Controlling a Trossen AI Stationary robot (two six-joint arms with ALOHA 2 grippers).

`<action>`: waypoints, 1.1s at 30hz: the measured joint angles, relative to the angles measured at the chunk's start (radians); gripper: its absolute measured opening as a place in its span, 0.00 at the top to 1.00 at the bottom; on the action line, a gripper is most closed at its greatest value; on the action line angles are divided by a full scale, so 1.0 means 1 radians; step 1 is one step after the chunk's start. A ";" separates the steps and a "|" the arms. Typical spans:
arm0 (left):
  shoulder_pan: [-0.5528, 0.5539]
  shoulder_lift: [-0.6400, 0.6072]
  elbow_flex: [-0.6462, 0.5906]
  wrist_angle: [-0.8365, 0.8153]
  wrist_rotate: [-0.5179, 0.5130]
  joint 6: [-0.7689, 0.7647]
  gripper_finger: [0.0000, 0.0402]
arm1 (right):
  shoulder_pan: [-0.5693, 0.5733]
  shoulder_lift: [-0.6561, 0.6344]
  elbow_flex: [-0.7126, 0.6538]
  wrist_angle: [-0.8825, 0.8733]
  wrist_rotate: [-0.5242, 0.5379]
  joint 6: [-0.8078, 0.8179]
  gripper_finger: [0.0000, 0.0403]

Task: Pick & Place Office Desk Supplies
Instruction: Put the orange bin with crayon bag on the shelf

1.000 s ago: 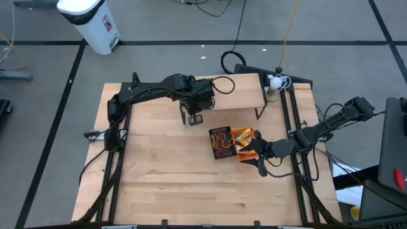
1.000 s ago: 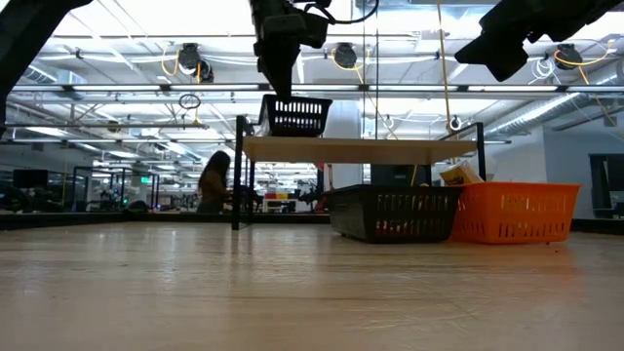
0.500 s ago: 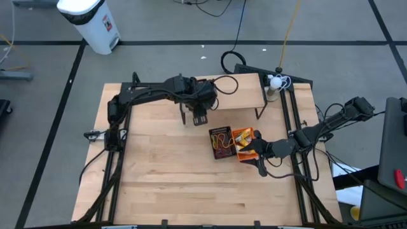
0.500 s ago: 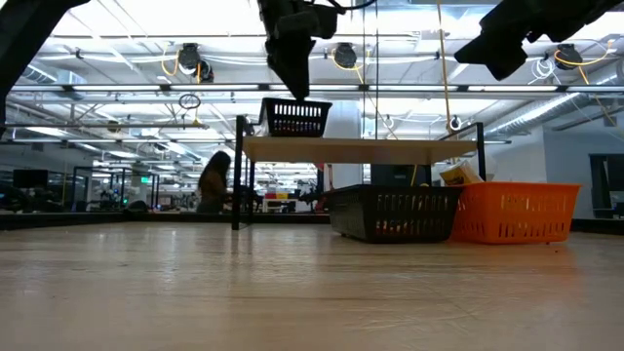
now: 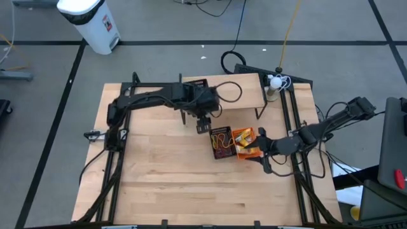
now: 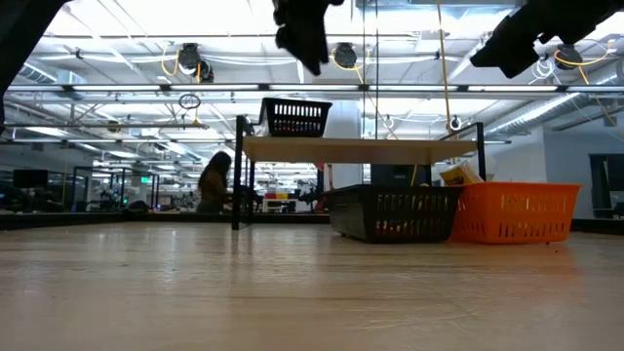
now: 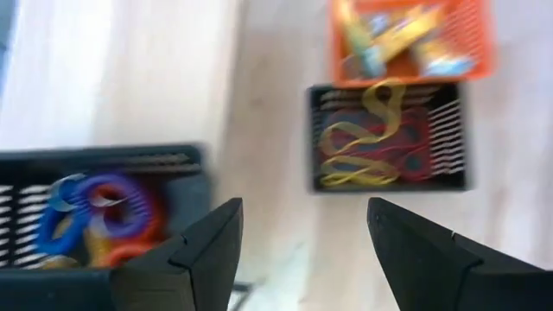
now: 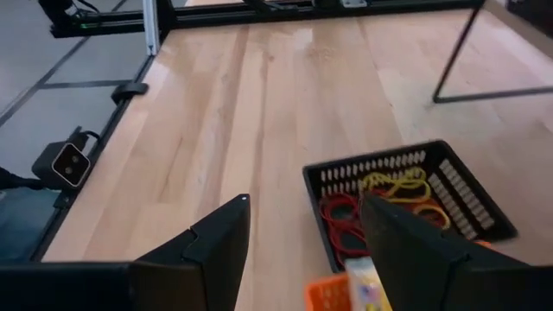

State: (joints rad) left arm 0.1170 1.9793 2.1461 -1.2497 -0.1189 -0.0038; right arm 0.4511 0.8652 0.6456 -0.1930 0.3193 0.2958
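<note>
The office desk supplies lie in baskets. A small black basket (image 5: 196,84) with blue, purple and red rings (image 7: 95,216) stands on the left end of a raised wooden shelf (image 5: 241,89). A black basket (image 5: 220,143) of red and yellow elastic loops (image 7: 371,147) and an orange basket (image 5: 245,141) stand side by side on the table. My left gripper (image 5: 203,125) hangs open, high over the table between the shelf and the black basket. My right gripper (image 5: 261,151) hovers open just right of the orange basket, facing left.
The shelf stands on thin black legs (image 6: 237,171) at the table's far side. Bare wood (image 5: 165,178) stretches over the table's near half and left. Beyond the table, a person (image 6: 213,180) shows far off in the room, and a white bin (image 5: 89,22) stands on the floor.
My left gripper has risen from the small black basket on the shelf and gone toward the table's right and near edges, over the table. The basket stays on the shelf. My right gripper has shifted slightly toward the right edge.
</note>
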 joint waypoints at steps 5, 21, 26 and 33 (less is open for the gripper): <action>-0.082 0.000 0.006 0.055 0.105 -0.103 0.38 | 0.000 -0.081 0.000 -0.110 0.020 0.045 0.48; -0.379 0.000 -0.001 0.255 -0.006 -0.238 0.37 | 0.000 0.020 0.000 -0.541 -0.143 0.273 0.48; -0.424 0.000 -0.002 0.257 -0.021 -0.259 0.38 | 0.000 0.121 0.000 -0.447 -0.141 0.184 0.48; -0.462 0.000 -0.002 0.257 -0.021 -0.301 0.37 | 0.000 0.256 0.000 -0.360 -0.164 0.094 0.48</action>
State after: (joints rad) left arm -0.3448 1.9793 2.1445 -0.9932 -0.1402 -0.3043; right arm 0.4515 1.1216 0.6456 -0.5533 0.1548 0.3901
